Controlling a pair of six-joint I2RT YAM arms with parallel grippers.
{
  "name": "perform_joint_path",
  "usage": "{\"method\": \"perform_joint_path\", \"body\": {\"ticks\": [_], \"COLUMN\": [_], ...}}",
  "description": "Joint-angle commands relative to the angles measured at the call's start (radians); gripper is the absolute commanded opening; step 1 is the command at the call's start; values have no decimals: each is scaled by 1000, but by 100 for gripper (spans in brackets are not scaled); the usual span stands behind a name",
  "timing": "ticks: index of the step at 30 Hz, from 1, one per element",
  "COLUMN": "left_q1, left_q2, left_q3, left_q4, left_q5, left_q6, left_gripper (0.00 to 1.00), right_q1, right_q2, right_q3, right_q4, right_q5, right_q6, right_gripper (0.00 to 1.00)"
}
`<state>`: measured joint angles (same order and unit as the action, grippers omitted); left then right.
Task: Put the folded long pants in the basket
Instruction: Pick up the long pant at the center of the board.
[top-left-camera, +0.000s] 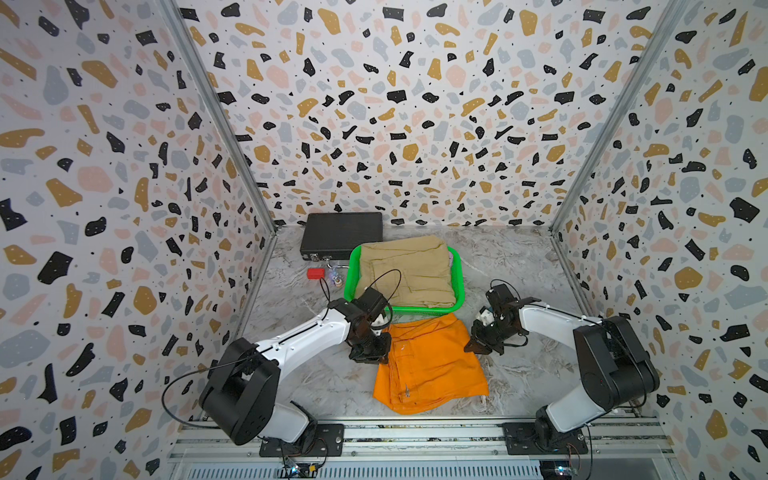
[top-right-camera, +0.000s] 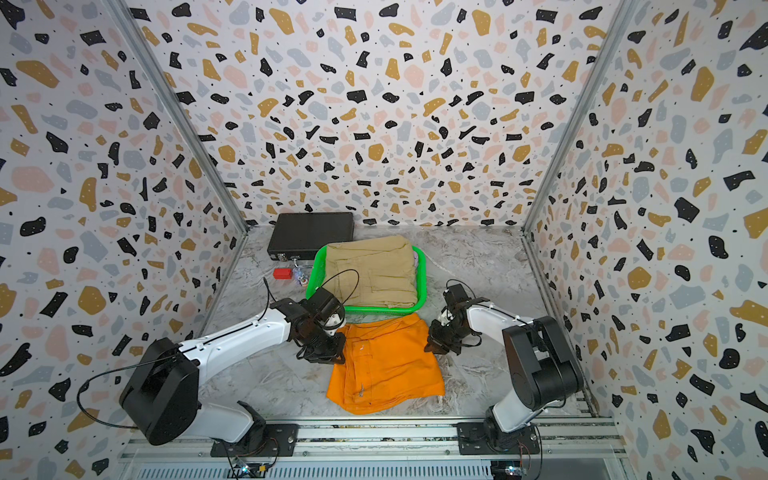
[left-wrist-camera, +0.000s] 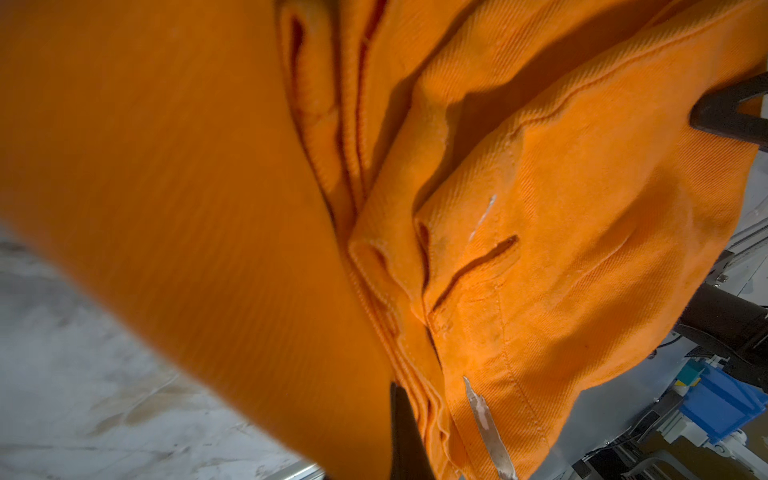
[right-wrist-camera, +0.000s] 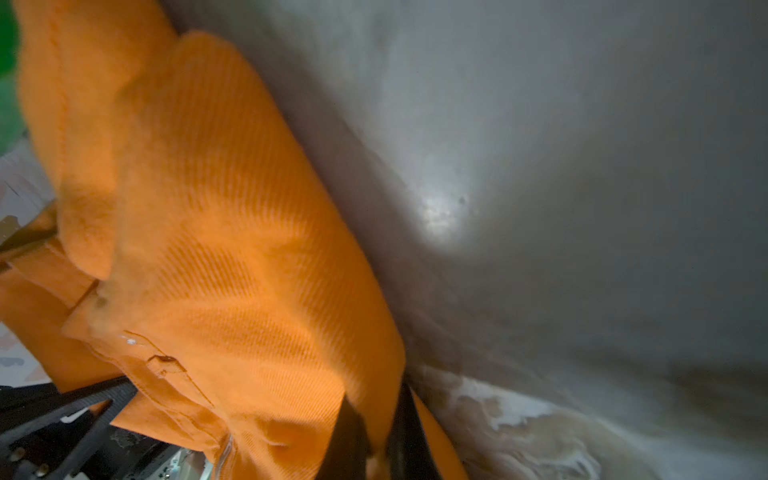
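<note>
The orange folded long pants (top-left-camera: 432, 365) (top-right-camera: 386, 365) lie on the marble table just in front of the green basket (top-left-camera: 415, 309) (top-right-camera: 376, 308). My left gripper (top-left-camera: 380, 353) (top-right-camera: 334, 353) is shut on their left edge. One dark finger (left-wrist-camera: 405, 436) shows against the cloth folds (left-wrist-camera: 540, 249). My right gripper (top-left-camera: 473, 347) (top-right-camera: 432, 347) (right-wrist-camera: 376, 419) is shut on the right edge, with orange cloth (right-wrist-camera: 232, 249) pinched between both fingers. Khaki pants (top-left-camera: 407, 270) (top-right-camera: 370, 268) fill the basket, and a lilac edge (top-left-camera: 451, 257) peeks out beneath them.
A flat black box (top-left-camera: 340, 239) stands at the back left, touching the basket's far corner. A small red block (top-left-camera: 316, 273) and a small trinket (top-left-camera: 336, 280) lie left of the basket. Patterned walls close three sides. A metal rail (top-left-camera: 415, 432) runs along the front.
</note>
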<state>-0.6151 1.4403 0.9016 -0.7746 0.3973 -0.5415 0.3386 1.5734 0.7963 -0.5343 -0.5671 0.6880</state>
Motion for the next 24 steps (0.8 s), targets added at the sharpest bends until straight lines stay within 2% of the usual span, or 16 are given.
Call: {"method": "perform_joint_path", "body": {"ticks": [1,10,14,19,24], "left_q1": [2,3,4,37,181], "left_q2": [-16,-154,-183,-181,-93], "left_q3": [46,204,322,498,648], "left_q4": [-32,-242,-339,-421,-463], "left_q5": [6,-39,-46,-35,76], "left_q6": [21,19,22,40,91], "left_gripper": [0,0,0,0,0], "right_q1": [10,17,19,19,19], "right_q2": [-83,-386,-461,-452,-324], "right_q3": [6,142,248,454,674], "right_q4": [-41,-366,-481,-586,-615], "right_q5": [17,70,64,79,94], "right_q6": [0,-22,-20,-33,-54], "right_gripper": [0,0,0,0,0]}}
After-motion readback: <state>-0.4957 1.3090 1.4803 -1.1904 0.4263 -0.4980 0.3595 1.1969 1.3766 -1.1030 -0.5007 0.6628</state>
